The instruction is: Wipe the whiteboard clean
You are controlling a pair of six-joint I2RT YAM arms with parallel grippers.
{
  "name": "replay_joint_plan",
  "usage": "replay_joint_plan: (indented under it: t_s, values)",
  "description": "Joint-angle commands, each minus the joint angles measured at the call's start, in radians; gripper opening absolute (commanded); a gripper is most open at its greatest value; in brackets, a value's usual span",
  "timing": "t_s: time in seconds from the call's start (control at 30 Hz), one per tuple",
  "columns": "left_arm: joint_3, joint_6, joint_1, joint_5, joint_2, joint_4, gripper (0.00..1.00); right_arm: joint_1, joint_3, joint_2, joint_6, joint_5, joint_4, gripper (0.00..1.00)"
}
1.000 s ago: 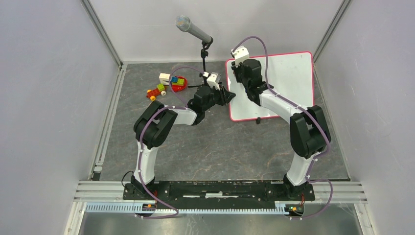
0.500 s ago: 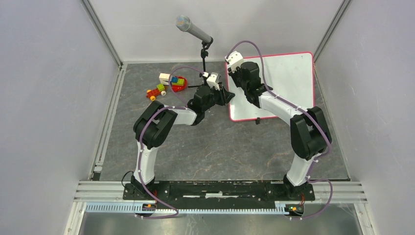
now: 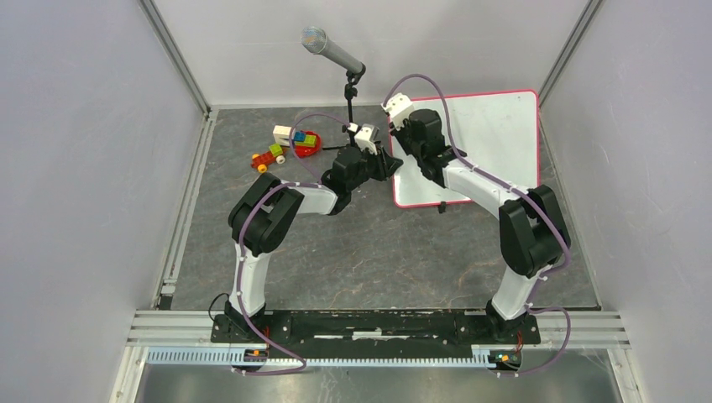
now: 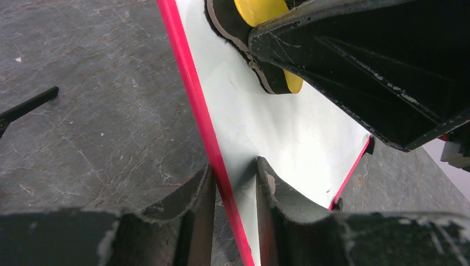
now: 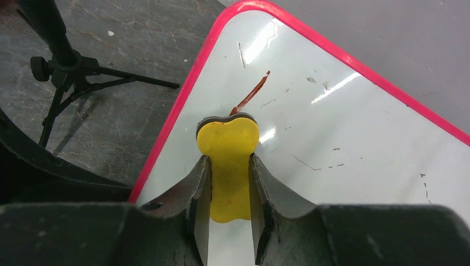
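The whiteboard (image 3: 495, 143), white with a pink-red frame, lies at the back right of the table. My left gripper (image 4: 235, 191) is shut on its left edge, one finger on each side of the frame (image 4: 194, 77). My right gripper (image 5: 229, 185) is shut on a yellow eraser (image 5: 228, 147) with a black felt base, pressed on the whiteboard (image 5: 343, 127) near its far left corner. A short red marker stroke (image 5: 250, 93) runs from the eraser's far edge. The eraser also shows in the left wrist view (image 4: 260, 11). Faint scratches mark the board.
A microphone (image 3: 332, 50) on a small black tripod (image 5: 66, 72) stands just left of the board's far corner. Coloured toy blocks (image 3: 290, 143) lie at the back left. Grey walls close in on the table's sides and back.
My right gripper has slid the eraser a little toward me along the board. My left arm has kept still, holding the board's edge.
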Motion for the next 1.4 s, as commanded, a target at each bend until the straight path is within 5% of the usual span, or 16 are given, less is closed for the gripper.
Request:
replay_joint_plan:
  t_s: [0.0,0.43,0.63,0.83,1.23,1.37]
  values:
    - [0.003,0.156,-0.008,-0.127,-0.044,-0.026,0.02,0.011,0.029,-0.003,0.081,0.073,0.031,0.24]
    - [0.006,0.215,-0.028,-0.155,-0.062,-0.064,0.02,0.009,0.246,0.106,0.18,0.27,0.028,0.25]
    - [0.004,0.208,-0.028,-0.154,-0.06,-0.063,0.02,-0.059,0.208,0.092,0.242,0.341,-0.018,0.25]
    - [0.001,0.21,-0.028,-0.155,-0.065,-0.061,0.02,-0.152,0.103,0.034,0.3,0.214,0.008,0.25]
    - [0.017,0.176,-0.022,-0.108,-0.051,-0.063,0.02,-0.031,0.103,0.028,0.217,0.091,0.06,0.24]
    - [0.024,0.077,0.01,-0.032,-0.032,-0.053,0.22,-0.029,0.066,-0.011,0.224,0.069,0.106,0.24]
